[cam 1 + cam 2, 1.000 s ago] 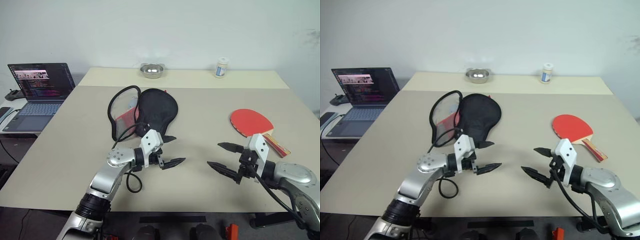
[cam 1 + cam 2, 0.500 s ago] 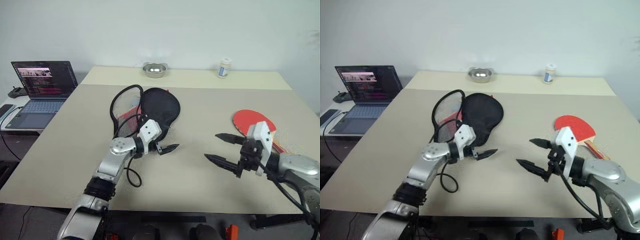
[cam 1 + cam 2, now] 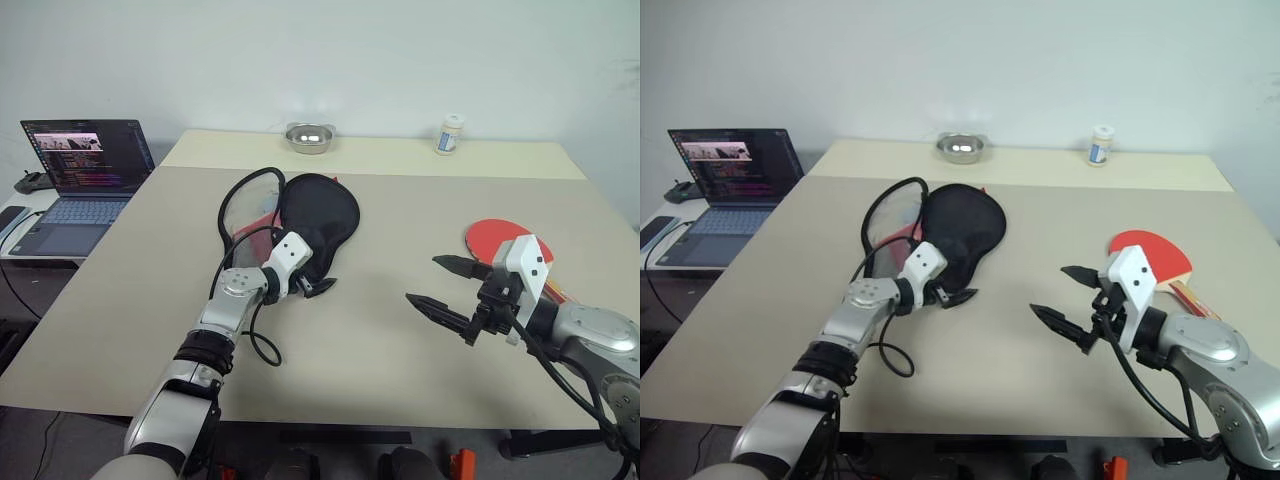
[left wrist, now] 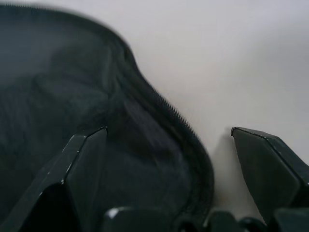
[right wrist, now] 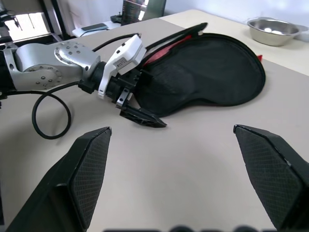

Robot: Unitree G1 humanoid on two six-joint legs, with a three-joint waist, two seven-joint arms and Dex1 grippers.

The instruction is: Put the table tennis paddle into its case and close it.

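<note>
The case (image 3: 313,218) lies black side up left of centre on the table (image 3: 380,340), its mouth gaping towards the far left with red lining showing. The left gripper (image 3: 318,286) sits at the case's near edge, jaws spread, one finger over the black fabric, the other over bare table. The table tennis paddle (image 3: 497,241) lies red face up well to the right. Just near of it the right gripper (image 3: 448,284) hovers, jaws spread, holding nothing

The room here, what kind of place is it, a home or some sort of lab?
Probably a lab or test room: a plain beige table against a bare white wall, a laptop open with code on a side desk, and the case and paddle laid out.
</note>
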